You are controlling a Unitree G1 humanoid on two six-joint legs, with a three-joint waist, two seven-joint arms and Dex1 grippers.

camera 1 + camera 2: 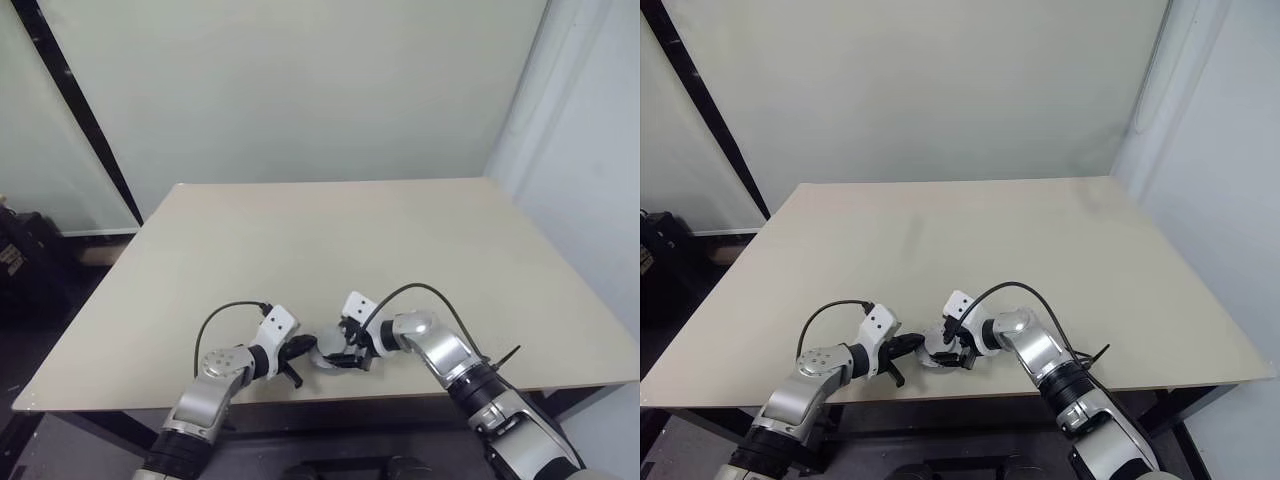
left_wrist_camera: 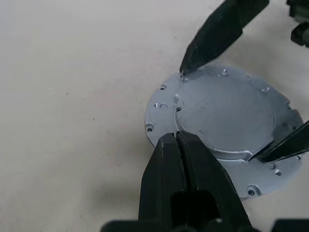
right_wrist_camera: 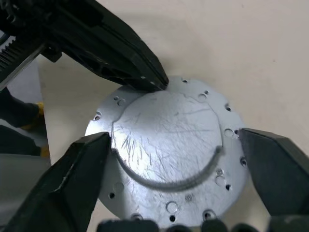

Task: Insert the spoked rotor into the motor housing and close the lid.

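The lid (image 3: pixel 169 150) lies smooth face up on the motor housing, between the spread fingers of the right claw (image 3: pixel 174 159). The closed left claw (image 2: pixel 177 137) is pressed against its rim. If pushed unevenly, the lid could be tilted or slid off its seat.

Beige table (image 1: pixel 400 240), pale walls (image 1: pixel 300 90)

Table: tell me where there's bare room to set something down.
The table is bare from its far edge down to the arms, and along both side edges. It is crowded only at the near-edge middle, where the left gripper and right gripper meet at the lid.
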